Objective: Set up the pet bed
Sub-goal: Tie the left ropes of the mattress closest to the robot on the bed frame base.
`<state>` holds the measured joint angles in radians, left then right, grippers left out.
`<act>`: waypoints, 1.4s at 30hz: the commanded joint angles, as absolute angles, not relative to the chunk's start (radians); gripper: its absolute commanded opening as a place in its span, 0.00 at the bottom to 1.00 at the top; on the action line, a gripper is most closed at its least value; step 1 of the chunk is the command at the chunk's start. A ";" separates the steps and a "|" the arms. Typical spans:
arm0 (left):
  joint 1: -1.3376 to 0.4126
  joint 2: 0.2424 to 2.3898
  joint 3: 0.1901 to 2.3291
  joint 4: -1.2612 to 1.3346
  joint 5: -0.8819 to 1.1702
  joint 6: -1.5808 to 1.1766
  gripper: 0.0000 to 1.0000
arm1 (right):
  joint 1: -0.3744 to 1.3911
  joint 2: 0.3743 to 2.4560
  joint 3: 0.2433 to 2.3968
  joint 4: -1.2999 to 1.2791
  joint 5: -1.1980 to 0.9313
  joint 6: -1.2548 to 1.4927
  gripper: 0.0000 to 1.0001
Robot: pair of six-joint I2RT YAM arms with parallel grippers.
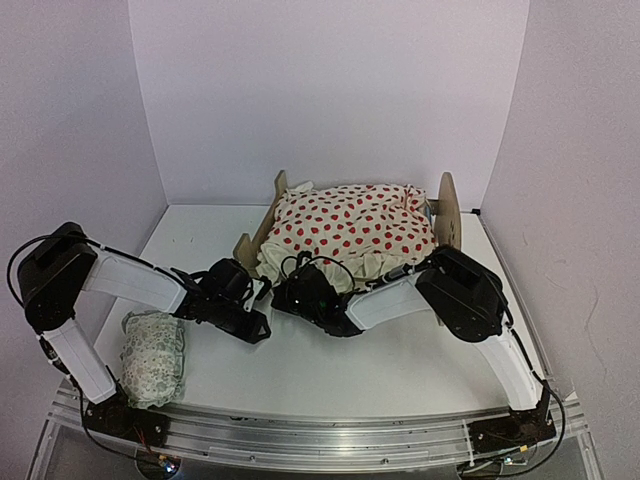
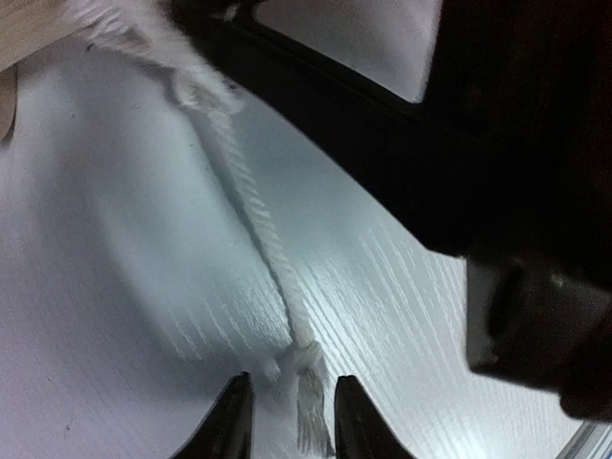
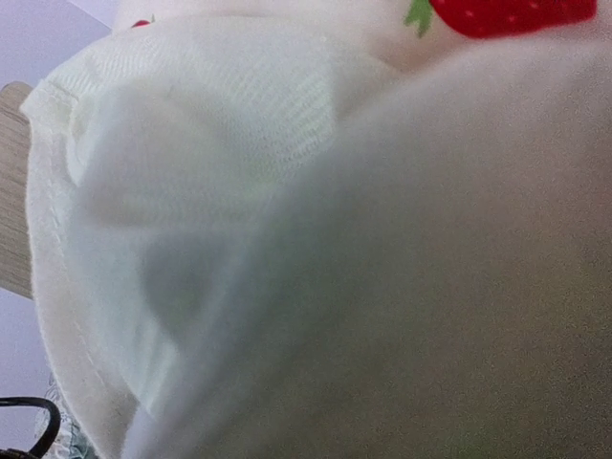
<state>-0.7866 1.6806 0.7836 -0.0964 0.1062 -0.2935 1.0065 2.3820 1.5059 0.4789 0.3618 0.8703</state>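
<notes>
White cord [image 2: 256, 225], seemingly loose; left jaws ajar

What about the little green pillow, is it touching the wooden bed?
Apart. In the top view the pillow lies near the table's front edge, well clear of the pet bed.

Top view: blanket [image 1: 350, 228] is covering the pet bed [image 1: 447, 205], hiding its mattress. Right wrist view: I'm getting mostly blurred cloth [image 3: 335, 287]. Left wrist view: left gripper [image 2: 290, 387] is running off-frame at 6 o'clock. Dark blurred mass [image 2: 497, 143] at 2 o'clock, and I'm not identifying it.
</notes>
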 commanded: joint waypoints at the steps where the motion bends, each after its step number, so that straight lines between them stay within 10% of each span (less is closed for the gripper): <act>1: -0.790 1.714 0.806 -0.100 0.086 -0.284 0.04 | 0.995 2.323 1.517 0.452 0.406 0.891 0.00; 42: -0.491 1.714 1.272 -0.378 -0.106 -0.228 0.00 | 0.995 2.247 1.362 0.271 0.457 1.153 0.00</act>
